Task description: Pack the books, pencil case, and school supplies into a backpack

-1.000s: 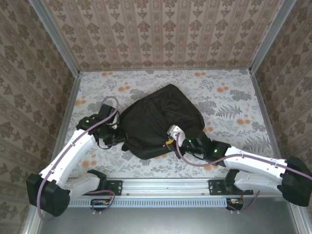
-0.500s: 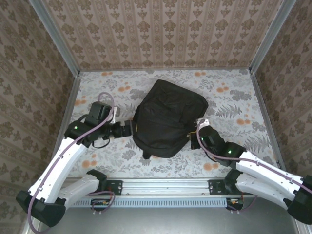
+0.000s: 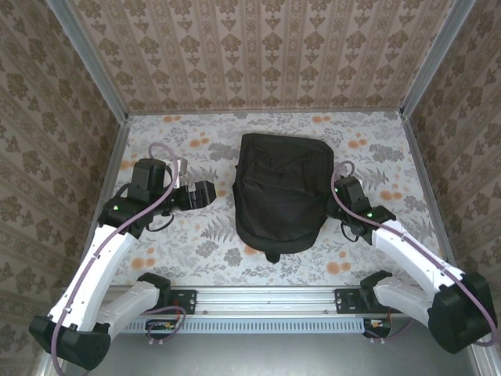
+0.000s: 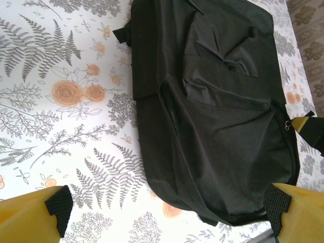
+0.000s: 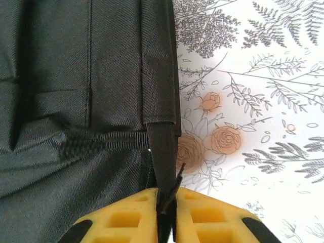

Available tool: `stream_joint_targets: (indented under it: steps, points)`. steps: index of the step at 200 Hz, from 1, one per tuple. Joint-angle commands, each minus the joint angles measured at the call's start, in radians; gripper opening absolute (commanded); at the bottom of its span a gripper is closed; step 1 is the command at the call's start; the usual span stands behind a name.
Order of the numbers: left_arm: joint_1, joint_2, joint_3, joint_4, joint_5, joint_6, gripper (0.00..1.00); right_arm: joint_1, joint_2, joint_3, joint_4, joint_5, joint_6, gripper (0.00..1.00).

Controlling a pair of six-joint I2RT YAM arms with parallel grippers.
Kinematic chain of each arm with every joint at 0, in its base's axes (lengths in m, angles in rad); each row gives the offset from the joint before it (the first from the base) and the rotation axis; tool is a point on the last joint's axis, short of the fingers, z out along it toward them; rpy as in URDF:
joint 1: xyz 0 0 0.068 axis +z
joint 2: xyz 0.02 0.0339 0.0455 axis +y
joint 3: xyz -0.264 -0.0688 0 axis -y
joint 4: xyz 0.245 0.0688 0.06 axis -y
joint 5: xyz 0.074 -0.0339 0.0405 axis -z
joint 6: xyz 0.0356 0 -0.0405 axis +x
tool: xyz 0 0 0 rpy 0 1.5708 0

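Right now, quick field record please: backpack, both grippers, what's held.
bag: large soft black fabric backpack, lying flat mid-table on the floral-print tabletop
left gripper: open wide, apart from the bag, to its left in the top view
right gripper: yellow fingers pinched on a black webbing strap at the bag's right edge
held: the strap, by the right gripper; nothing in the left

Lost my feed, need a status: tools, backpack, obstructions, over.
Left tool open, beside the backpack, not touching. Right tool pinched on strap at its edge. Nothing between left tool and backpack.
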Motion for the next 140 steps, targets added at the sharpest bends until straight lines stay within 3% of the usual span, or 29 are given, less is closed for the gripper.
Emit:
stream_joint_targets:
  steps: [1,27,47,69,76,85,103,140]
  points:
    - [0.016,0.014,-0.012,0.032,-0.067,0.026,1.00,-0.025,0.051,0.059,0.059,-0.088,-0.027,0.22]
    - [0.034,0.003,-0.046,0.107,-0.062,0.069,1.00,-0.026,0.072,0.090,0.075,-0.112,-0.079,0.39]
    - [0.038,-0.024,-0.087,0.204,-0.064,0.125,1.00,-0.030,0.072,0.119,0.061,-0.120,-0.114,0.58]
    - [0.038,-0.083,-0.171,0.348,-0.157,0.213,1.00,-0.030,0.048,0.155,0.020,-0.099,-0.140,0.74]
    - [0.035,-0.105,-0.217,0.422,-0.170,0.276,1.00,-0.029,0.034,0.160,0.011,-0.080,-0.142,0.82]
    - [0.032,-0.123,-0.276,0.502,-0.200,0.332,1.00,-0.030,0.018,0.167,-0.001,-0.055,-0.139,0.99]
    - [0.047,-0.098,-0.325,0.551,-0.331,0.331,1.00,-0.034,0.015,0.188,-0.019,-0.022,-0.134,1.00]
    - [0.151,-0.014,-0.434,0.777,-0.342,0.366,1.00,-0.076,0.002,0.138,0.104,0.092,-0.162,1.00]
